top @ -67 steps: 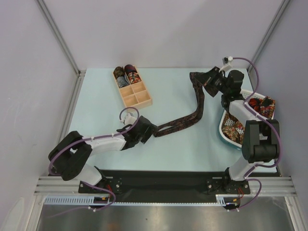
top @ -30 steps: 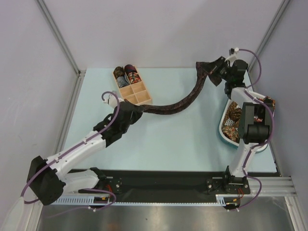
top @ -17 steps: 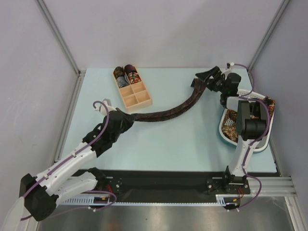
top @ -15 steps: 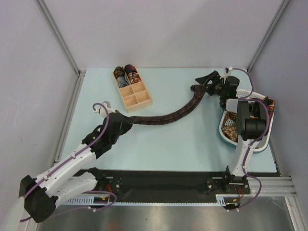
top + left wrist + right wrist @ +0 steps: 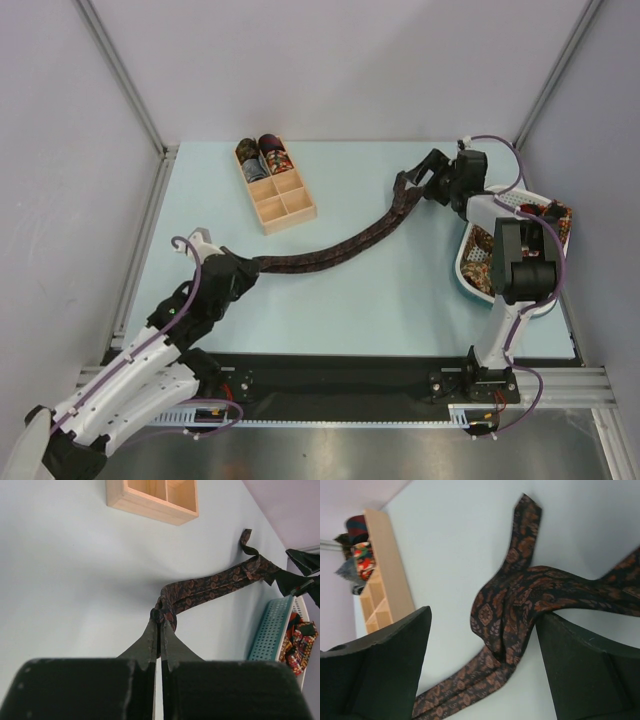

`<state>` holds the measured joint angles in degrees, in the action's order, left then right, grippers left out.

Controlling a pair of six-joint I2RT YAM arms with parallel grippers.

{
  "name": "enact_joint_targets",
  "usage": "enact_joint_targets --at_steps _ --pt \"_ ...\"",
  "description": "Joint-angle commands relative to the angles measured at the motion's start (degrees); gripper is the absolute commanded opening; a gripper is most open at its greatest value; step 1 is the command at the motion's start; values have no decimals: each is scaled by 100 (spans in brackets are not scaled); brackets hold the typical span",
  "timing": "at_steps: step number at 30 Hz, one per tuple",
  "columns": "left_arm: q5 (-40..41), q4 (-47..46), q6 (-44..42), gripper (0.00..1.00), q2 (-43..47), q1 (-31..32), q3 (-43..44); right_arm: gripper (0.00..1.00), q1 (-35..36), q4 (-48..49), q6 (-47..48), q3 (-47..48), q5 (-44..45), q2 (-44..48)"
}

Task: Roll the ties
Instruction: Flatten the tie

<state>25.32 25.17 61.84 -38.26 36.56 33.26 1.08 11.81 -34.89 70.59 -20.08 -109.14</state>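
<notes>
Left gripper (image 5: 160,617): jaws pinched tight on one end of the dark maroon patterned tie (image 5: 215,582), raised well above the table (image 5: 400,300), near left. The fabric is folded over itself right at the pinch.

Right gripper (image 5: 482,617): jaws spread wide, holding nothing. The tie's other end lies bunched on the table between the fingers, its pointed tip (image 5: 526,502) sticking out beyond the heap. Cannot tell if the right-hand finger brushes the cloth.

Between the two, the tie runs in a shallow curve from near left to far right, hanging above the table along most of its length.

Further out: wooden compartment box (image 5: 275,190) far left of centre, with rolled ties (image 5: 262,155) in its far cells. White basket (image 5: 462,262) on the right, holding more ties (image 5: 548,215).

Judgement: laying-out stage, roll not begun. The far heap needs spreading flat first, or it will roll lumpy. Keep the left pinch steady with light tension, press the bunch down and draw it straight, keeping well away from the basket rim.
</notes>
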Motion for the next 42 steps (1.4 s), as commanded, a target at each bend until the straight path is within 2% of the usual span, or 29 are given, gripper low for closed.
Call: enact_joint_targets --at_steps 1,4,8,14,17,22,26,30,31,33,35,39,42 --pt "341 540 -129 0 370 -70 128 90 93 -968 281 368 851 -11" --pt "447 795 -94 0 582 -105 137 93 296 -1427 264 255 1582 86" --pt "816 1306 91 0 872 -122 322 94 305 -1752 132 254 1919 130" --pt "1089 1631 91 0 1190 -131 401 95 428 -2376 457 675 2709 139" --pt "1151 1816 205 0 1146 -131 419 100 516 -2893 502 1035 3394 26" --pt "1124 1737 258 0 1145 -131 261 100 769 -2983 668 1203 3484 42" --pt "1115 1702 276 0 1067 -131 155 100 1095 -3395 528 1763 3791 -273" --pt "1115 1650 328 0 1005 -140 32 100 1368 -4537 -155 3185 4281 -1029" --pt "1124 1632 346 0 996 -140 -29 100 1412 -4887 -201 3346 4354 -1282" --pt "1133 1588 337 0 987 -157 -73 100 1561 -5004 -298 3645 4459 -1460" --pt "1124 1570 328 0 952 -184 -91 97 1649 -4970 -281 3786 4608 -1706" --pt "1133 1570 276 0 934 -228 -74 84 1641 -5311 -334 4392 4785 -2207" --pt "1098 1500 214 0 926 -237 -100 79 1632 -5365 -290 4727 4838 -2515"
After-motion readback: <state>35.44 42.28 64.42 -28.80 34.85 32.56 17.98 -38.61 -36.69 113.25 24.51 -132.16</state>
